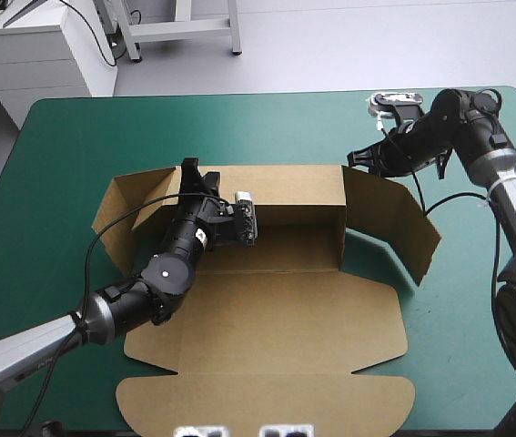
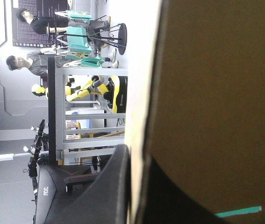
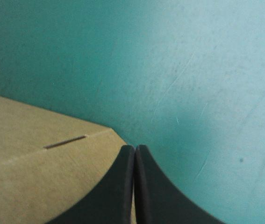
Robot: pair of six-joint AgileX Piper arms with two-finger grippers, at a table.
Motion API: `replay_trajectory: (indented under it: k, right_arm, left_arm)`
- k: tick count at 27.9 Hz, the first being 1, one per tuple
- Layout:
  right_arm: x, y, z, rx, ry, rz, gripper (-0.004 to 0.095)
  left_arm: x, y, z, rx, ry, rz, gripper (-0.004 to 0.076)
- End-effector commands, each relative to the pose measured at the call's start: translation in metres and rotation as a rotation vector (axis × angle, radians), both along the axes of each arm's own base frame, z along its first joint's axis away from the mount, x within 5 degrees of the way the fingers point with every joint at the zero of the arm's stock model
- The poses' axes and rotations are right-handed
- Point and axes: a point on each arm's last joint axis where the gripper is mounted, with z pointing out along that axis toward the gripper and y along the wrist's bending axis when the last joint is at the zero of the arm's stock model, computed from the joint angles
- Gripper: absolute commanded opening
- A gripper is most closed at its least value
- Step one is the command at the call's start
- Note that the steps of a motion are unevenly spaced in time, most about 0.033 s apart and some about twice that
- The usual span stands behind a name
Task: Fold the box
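The brown box [image 1: 276,328] lies mid-table with its back wall [image 1: 285,187] raised and its lid [image 1: 267,401] flat toward the front edge. Side flaps [image 1: 394,223] stand out at both ends of the back wall. My left gripper [image 1: 192,173] sits on the back wall's top edge near its left end. In the left wrist view the board [image 2: 216,93] runs between the black fingers [image 2: 116,186], which are all but shut on it. My right gripper [image 1: 356,160] is shut, its tip [image 3: 134,147] at the upper corner of the right flap [image 3: 29,177].
Bare teal-green cover [image 1: 66,164] lies left of the box, and more [image 1: 276,118] lies behind it up to the far edge. A small pale camera [image 1: 394,100] sits near the far right corner, on my right arm.
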Motion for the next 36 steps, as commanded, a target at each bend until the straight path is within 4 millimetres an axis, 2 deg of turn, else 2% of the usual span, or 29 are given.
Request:
replay_trajectory:
  k: [1, 4, 8, 11, 15, 19, 26, 31, 36]
  right_arm:
    - [-0.015, 0.0, 0.026, 0.01, -0.029, 0.049, -0.0014]
    - [-0.019, 0.003, 0.029, 0.045, -0.027, 0.083, -0.0014]
    - [-0.03, 0.01, 0.04, 0.147, -0.11, 0.133, -0.0014]
    - [-0.038, 0.01, 0.039, 0.153, -0.121, 0.134, -0.0014]
    - [-0.048, 0.008, 0.029, 0.14, -0.127, 0.134, -0.0014]
    - [-0.056, 0.008, 0.01, 0.145, -0.117, 0.147, -0.0014]
    - [-0.081, 0.009, -0.005, 0.212, -0.199, 0.149, -0.0014]
    - [-0.096, 0.009, -0.002, 0.251, -0.287, 0.134, -0.0014]
    - [-0.099, 0.023, -0.005, 0.284, -0.296, 0.154, -0.0014]
  left_arm:
    - [-0.001, 0.005, 0.018, -0.038, -0.055, 0.038, -0.0008]
    - [-0.001, 0.005, 0.017, -0.04, -0.053, 0.042, -0.0008]
    - [-0.001, 0.005, 0.017, -0.044, -0.049, 0.047, -0.0007]
    - [-0.001, 0.005, 0.017, -0.044, -0.049, 0.047, 0.0]
    - [-0.001, 0.005, 0.017, -0.044, -0.049, 0.047, 0.0001]
    - [-0.001, 0.005, 0.017, -0.04, -0.05, 0.046, 0.0001]
    - [-0.001, 0.005, 0.017, -0.036, -0.051, 0.045, 0.0001]
    - [-0.001, 0.004, 0.017, -0.034, -0.05, 0.033, 0.0001]
    - [-0.001, 0.005, 0.017, -0.034, -0.051, 0.036, 0.0001]
